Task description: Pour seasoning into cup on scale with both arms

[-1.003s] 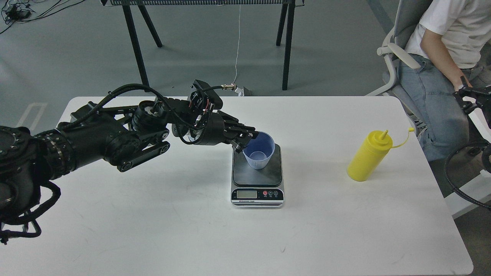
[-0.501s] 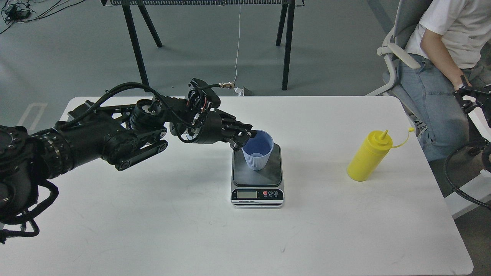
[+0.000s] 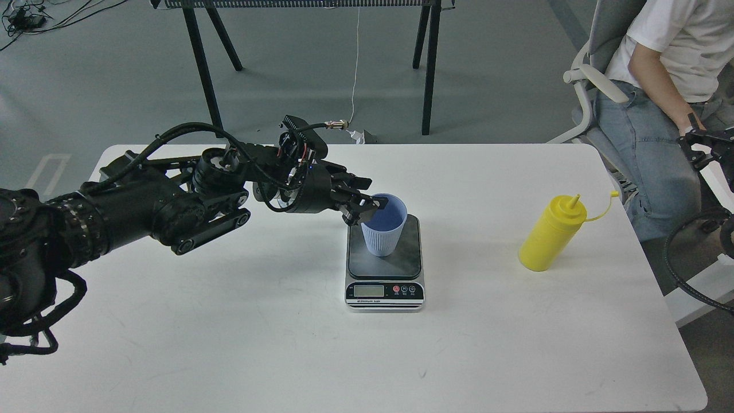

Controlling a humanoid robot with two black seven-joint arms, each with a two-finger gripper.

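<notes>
Against the earlier frames, my left arm's fingers (image 3: 367,207) have drawn slightly back toward the left of the frame and a little higher, and the light blue-lavender ribbed plastic cup (image 3: 383,225) has barely moved; it still stands near the upper middle of the platform, looking more upright, with less of its inside floor showing; the yellow plastic squeeze bottle (image 3: 551,233) has not shifted.

The fingers are pinched on the cup's left rim, one tip lying over the lip and into the mouth, the other on the outside wall just below; so the cup hangs off the right end of the fingers, touching them at the rim only; its base rests on, or sits just above, the dark grey platform of the small rectangular digital scale (image 3: 385,264), and I cannot tell which.

The scale lies at the centre of the white table (image 3: 229,332), display and round buttons facing the lower edge of the frame; the yellow bottle stands at centre right, well apart from the scale, nozzle up and tethered cap trailing toward the right.

My right arm's fingers (image 3: 702,150) show only as a dark shape at the right edge of the frame, off the table; I cannot tell whether they are apart or together.
</notes>
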